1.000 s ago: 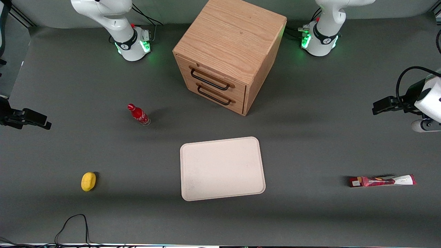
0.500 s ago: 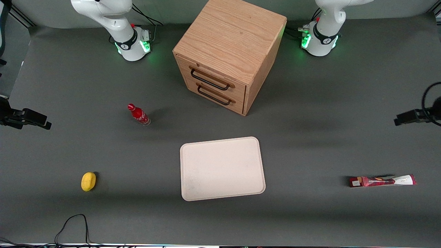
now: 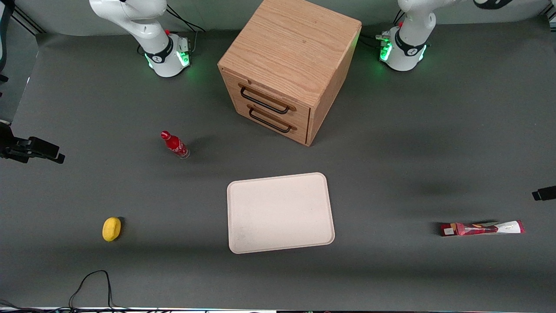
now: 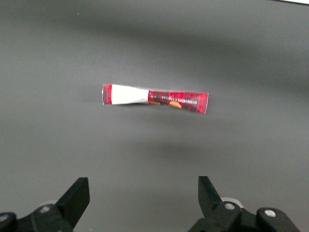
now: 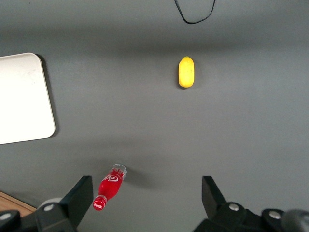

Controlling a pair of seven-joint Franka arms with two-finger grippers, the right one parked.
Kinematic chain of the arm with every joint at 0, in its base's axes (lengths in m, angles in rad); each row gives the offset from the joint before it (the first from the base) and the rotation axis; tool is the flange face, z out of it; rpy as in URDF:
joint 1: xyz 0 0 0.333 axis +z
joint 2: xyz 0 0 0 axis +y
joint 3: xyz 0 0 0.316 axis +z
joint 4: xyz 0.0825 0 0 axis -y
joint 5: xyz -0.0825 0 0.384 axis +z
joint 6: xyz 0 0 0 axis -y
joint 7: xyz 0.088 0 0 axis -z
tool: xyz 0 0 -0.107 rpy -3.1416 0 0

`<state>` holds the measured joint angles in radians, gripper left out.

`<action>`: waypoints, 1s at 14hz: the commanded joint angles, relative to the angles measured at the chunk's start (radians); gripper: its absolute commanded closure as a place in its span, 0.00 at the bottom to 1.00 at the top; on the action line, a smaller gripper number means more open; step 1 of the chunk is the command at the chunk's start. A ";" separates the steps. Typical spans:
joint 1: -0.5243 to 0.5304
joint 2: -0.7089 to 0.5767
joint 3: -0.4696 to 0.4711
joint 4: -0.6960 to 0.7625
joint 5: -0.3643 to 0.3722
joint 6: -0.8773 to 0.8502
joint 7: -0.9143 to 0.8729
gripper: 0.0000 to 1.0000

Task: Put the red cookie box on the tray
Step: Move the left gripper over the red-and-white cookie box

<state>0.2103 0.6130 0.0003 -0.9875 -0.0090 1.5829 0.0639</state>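
1. A dark grey surface [image 3: 391, 269] carries a wooden drawer cabinet [image 3: 286, 69].
2. The cream tray [image 3: 280, 212] sits nearer the camera than the cabinet.
3. The red cookie box [image 3: 482, 228] lies toward the working arm's end.
4. The gripper [image 4: 144, 195] hovers above the box, jaws spread wide, grasping nothing.

The gripper [image 4: 143, 195] is hanging above the table [image 3: 391, 269] at the working arm's end with its fingers spread wide, and the red cookie box [image 4: 155, 98] is lying flat below, ahead of the jaws and apart from them, its length running across the gap between them. The tray [image 3: 280, 212] is sitting well away from the jaws toward the table's middle, with the drawer cabinet [image 3: 289, 69] farther from the front camera than it. The small bottle [image 3: 174, 144] and the lemon [image 3: 111, 228] are lying farther off still, toward the parked arm's end.
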 commanded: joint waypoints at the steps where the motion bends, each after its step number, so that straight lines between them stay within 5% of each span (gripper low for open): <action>1: -0.003 0.048 -0.002 0.082 0.004 0.009 -0.068 0.00; 14: -0.014 0.048 -0.009 0.004 0.001 0.034 -1.380 0.00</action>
<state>0.2025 0.6609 -0.0144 -0.9566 -0.0125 1.5989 -1.1725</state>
